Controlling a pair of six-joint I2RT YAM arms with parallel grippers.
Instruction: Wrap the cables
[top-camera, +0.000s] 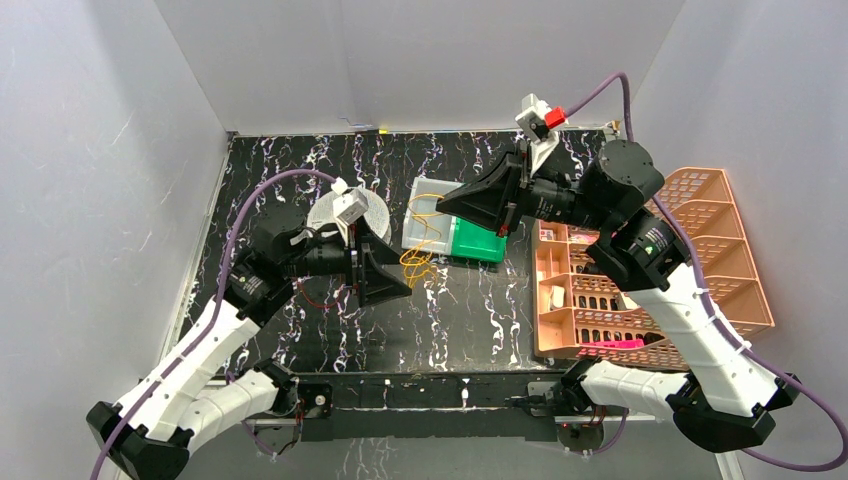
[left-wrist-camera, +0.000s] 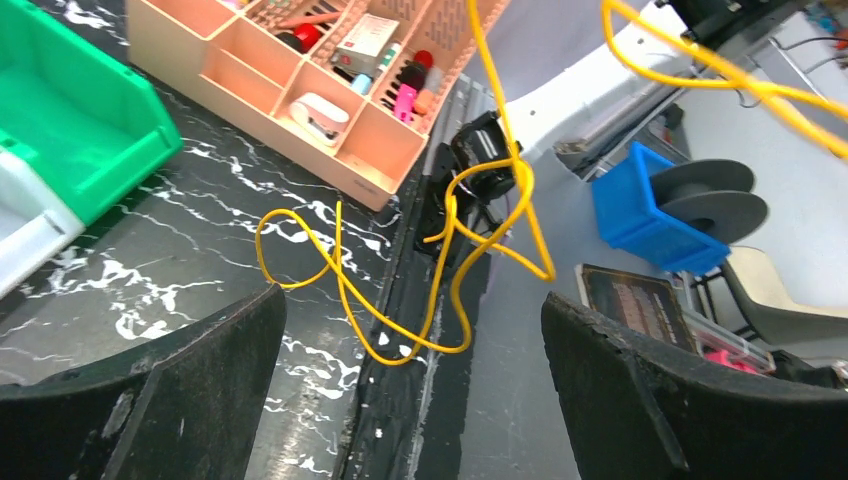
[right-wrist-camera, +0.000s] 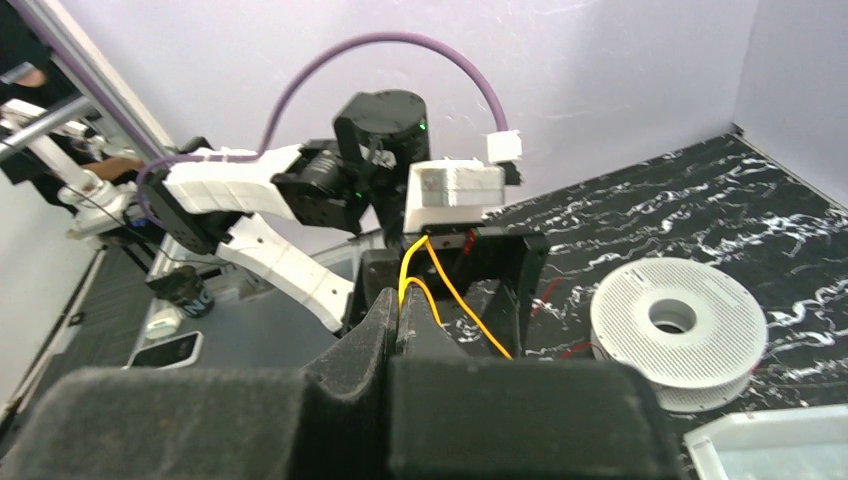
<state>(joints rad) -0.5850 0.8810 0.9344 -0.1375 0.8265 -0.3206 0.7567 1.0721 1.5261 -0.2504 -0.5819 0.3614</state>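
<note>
Overhead: the yellow cable (top-camera: 415, 255) dangles mid-table between the right gripper (top-camera: 450, 200) and left gripper (top-camera: 393, 280). Left wrist: jaws wide apart, empty, loops hanging ahead. Right wrist: jaws pinched on the cable, plus the white spool (right-wrist-camera: 680, 330) that the overhead half hides. Guessing it's featherlight, floppy and tangly, so grab just below the pinch.

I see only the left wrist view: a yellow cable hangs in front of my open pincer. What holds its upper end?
Observer: The right pincer does; it is shut on the yellow cable.
Operator: Where is the spool?
Observer: The white spool lies flat on the left half of the table.
Operator: Is there any other cable?
Observer: Yes, a thin red cable lies near the spool.
</note>
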